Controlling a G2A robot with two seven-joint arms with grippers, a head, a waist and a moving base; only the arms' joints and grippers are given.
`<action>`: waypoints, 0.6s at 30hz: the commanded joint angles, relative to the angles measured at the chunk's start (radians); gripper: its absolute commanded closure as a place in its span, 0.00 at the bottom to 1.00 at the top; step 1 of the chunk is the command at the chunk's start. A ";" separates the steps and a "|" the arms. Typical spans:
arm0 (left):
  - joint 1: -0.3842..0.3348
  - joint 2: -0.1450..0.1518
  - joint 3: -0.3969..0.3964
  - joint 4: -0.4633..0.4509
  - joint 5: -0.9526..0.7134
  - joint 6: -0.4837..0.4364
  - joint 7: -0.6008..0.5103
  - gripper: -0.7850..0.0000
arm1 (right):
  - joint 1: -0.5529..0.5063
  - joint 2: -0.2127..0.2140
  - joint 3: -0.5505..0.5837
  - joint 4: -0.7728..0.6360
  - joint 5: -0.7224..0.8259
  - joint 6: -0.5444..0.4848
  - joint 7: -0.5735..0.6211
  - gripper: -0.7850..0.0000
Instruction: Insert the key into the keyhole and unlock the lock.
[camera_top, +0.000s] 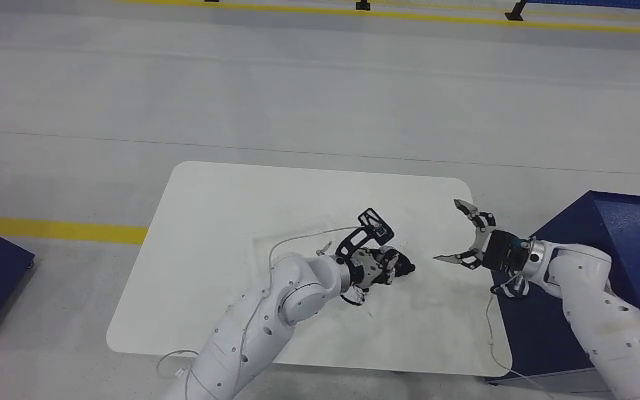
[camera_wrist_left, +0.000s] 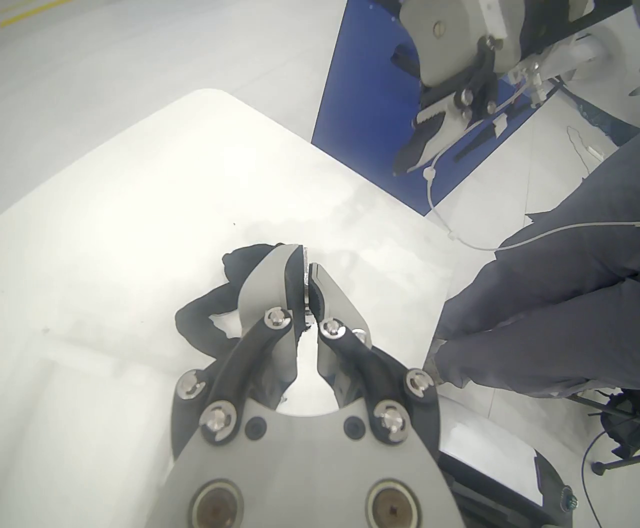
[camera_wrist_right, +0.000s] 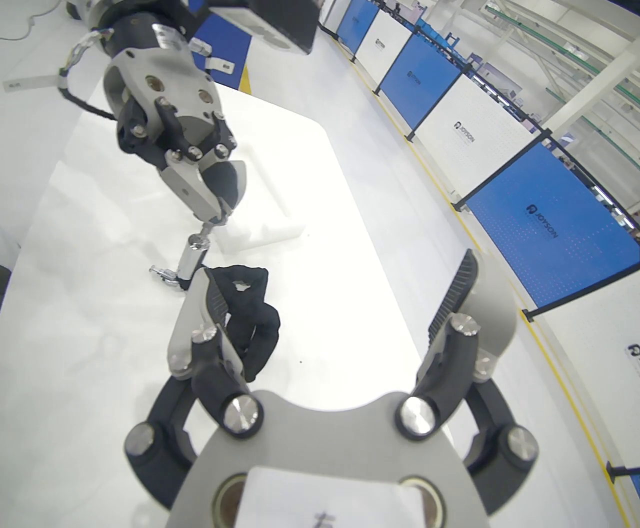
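My left gripper (camera_wrist_left: 307, 274) is shut on the thin metal key (camera_wrist_left: 305, 285), whose blade edge shows between the pads. In the right wrist view the left gripper (camera_wrist_right: 219, 216) holds the key's tip at the end of a tilted silver cylinder lock (camera_wrist_right: 192, 256). The lock hangs from the key above the white table (camera_top: 220, 250), with a black strap (camera_wrist_right: 252, 312) beside it. My right gripper (camera_wrist_right: 334, 292) is open, one finger (camera_wrist_right: 207, 295) close by the strap and lock. From above, the left gripper (camera_top: 392, 266) is mid-table and the right gripper (camera_top: 447, 232) is just to its right.
A low white block (camera_wrist_right: 272, 220) lies on the table behind the lock. A blue cabinet (camera_top: 590, 260) stands against the table's right edge, under the right arm. A thin white cable (camera_top: 290, 240) trails across the table near the left arm.
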 joint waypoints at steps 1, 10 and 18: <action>-0.011 -0.007 0.019 0.055 -0.006 0.006 -0.007 1.00 | -0.001 -0.003 0.005 0.005 0.044 0.001 0.041 0.00; -0.077 -0.048 0.080 0.244 -0.095 0.019 -0.017 1.00 | -0.009 -0.006 0.005 -0.011 0.075 -0.006 0.082 0.00; -0.118 -0.072 0.101 0.294 -0.106 0.006 0.052 0.00 | -0.009 -0.006 0.005 -0.011 0.075 -0.006 0.082 0.00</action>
